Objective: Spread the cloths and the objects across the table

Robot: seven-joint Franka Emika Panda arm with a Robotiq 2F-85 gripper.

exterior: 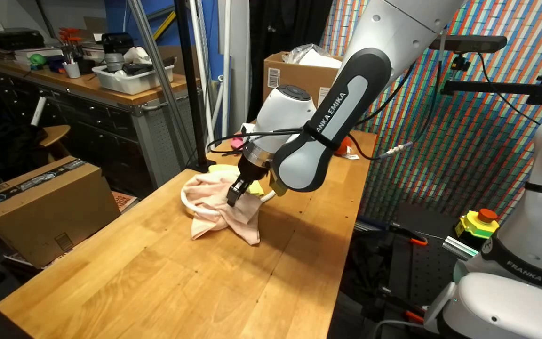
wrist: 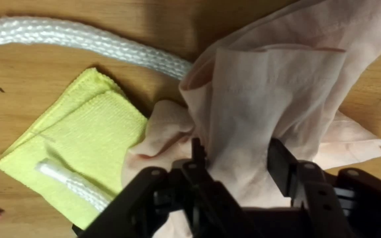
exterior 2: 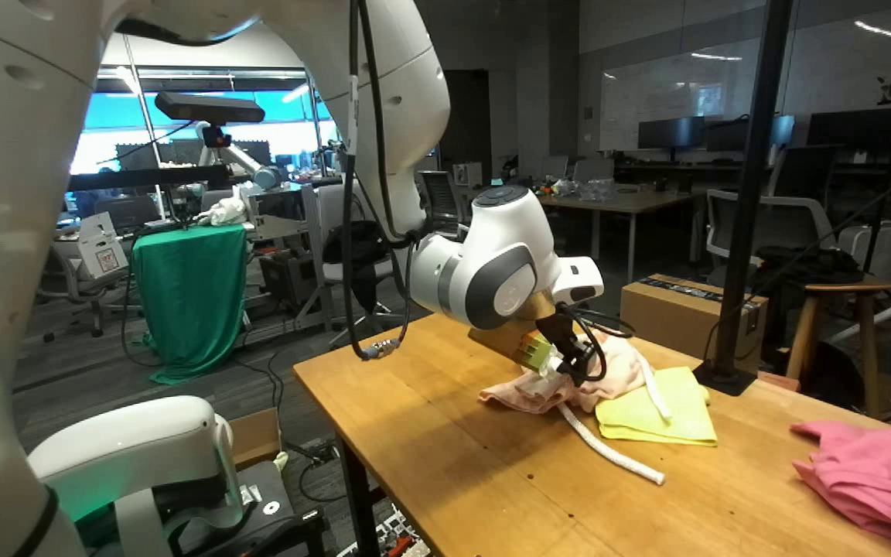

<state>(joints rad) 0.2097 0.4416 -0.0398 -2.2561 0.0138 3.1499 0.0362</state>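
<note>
The peach cloth [exterior: 214, 197] lies crumpled on the wooden table [exterior: 158, 278]. My gripper [wrist: 236, 155] points down into it; its fingers [wrist: 281, 168] stand apart, partly drawn in, with a fold of the cloth between them. Whether they press on it I cannot tell. Folded under and beside it is the yellow cloth [wrist: 104, 132]. A white cord [wrist: 78, 35] passes beneath the peach cloth, one end resting on the yellow one. The pink cloth [exterior 2: 871, 480] lies bunched further along. A small red item [exterior: 344, 147] with a white tag is partly hidden behind the arm.
A black post [exterior 2: 747, 193] rises from a base at the table's edge beside the yellow cloth. A brown cardboard box [exterior: 45, 216] stands beyond that edge, on the floor side. Another box [exterior: 294, 77] sits behind the arm. Black cables loop around the wrist.
</note>
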